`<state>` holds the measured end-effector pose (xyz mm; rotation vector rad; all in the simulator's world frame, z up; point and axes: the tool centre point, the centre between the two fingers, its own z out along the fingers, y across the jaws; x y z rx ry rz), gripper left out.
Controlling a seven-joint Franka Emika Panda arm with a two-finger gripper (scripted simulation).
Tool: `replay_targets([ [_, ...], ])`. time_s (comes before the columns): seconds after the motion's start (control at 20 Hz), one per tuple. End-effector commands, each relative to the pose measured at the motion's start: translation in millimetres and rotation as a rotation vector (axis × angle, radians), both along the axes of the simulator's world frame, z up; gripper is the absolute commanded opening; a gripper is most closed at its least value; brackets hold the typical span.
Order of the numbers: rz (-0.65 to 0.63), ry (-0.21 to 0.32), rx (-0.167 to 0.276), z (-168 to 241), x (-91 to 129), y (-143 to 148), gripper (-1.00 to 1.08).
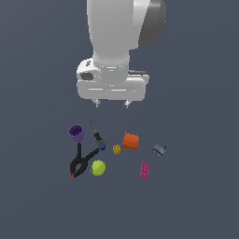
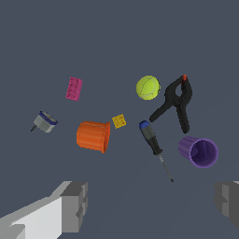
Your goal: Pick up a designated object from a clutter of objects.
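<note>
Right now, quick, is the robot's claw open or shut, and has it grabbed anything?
Gripper: open, jaws wide apart, holding nothing, high above the clutter.

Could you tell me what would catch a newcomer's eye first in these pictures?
The big white arm with its open hand hangs above a small scatter of bright items on the dark floor. The orange ribbed cup sits mid-cluster, the purple cup at the exterior view's left end, the tiny grey-blue piece alone at its right.
</note>
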<state>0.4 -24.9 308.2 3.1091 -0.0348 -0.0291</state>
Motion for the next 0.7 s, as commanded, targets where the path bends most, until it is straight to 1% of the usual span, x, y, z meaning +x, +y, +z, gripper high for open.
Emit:
replay_targets([
  [0.0, 0.000, 0.000, 0.000, 0.0, 0.0, 0.0, 1.00],
  [0.15, 0.005, -0.005, 0.004, 1.6, 0.7, 4.3, 1.00],
  [0.4, 0.030, -0.026, 0.023, 9.5, 3.2, 23.2, 1.00],
  [0.65, 0.033, -0.028, 0.025, 10.3, 3.4, 25.2, 1.00],
])
